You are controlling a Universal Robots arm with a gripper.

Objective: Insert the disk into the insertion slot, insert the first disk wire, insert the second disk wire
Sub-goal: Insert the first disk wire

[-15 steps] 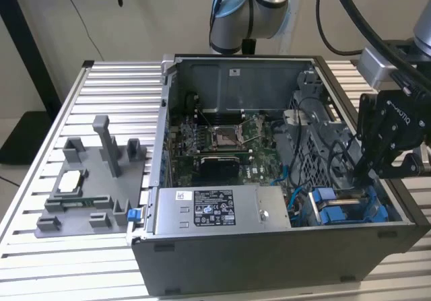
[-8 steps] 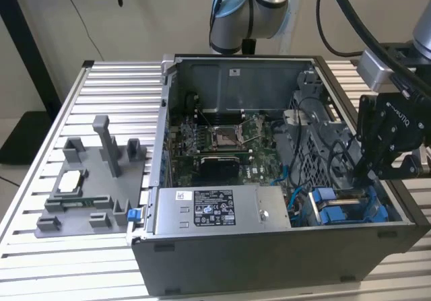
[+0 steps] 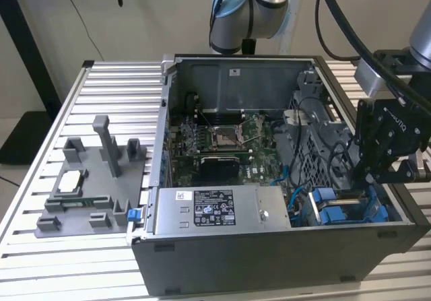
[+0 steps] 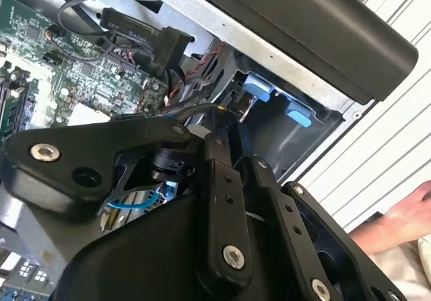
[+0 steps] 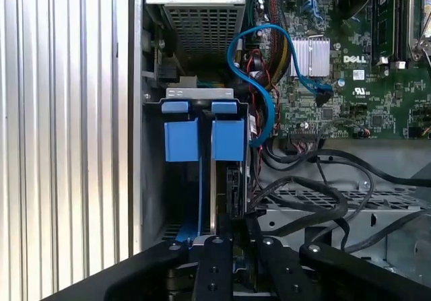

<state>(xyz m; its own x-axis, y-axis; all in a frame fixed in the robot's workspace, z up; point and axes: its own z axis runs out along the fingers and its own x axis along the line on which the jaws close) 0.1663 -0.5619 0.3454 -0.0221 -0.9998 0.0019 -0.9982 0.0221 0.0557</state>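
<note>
The gripper [image 5: 236, 230] reaches down into the computer case [image 3: 269, 260], its fingers [image 5: 215, 260] drawn narrow and pinching the end of a disk [image 5: 192, 139] wire. The disk stands edge-on in the insertion slot [image 5: 153, 180].

The table [image 3: 67, 260] is made of ribbed bare metal, faintly shiny. The computer case [image 3: 269, 264] is finished in matt dark grey (inner walls left as bare sheet metal). The disk [image 5: 182, 139] is framed in smooth bright blue plastic; the cable [image 5: 271, 112] is sheathed in glossy blue.
</note>
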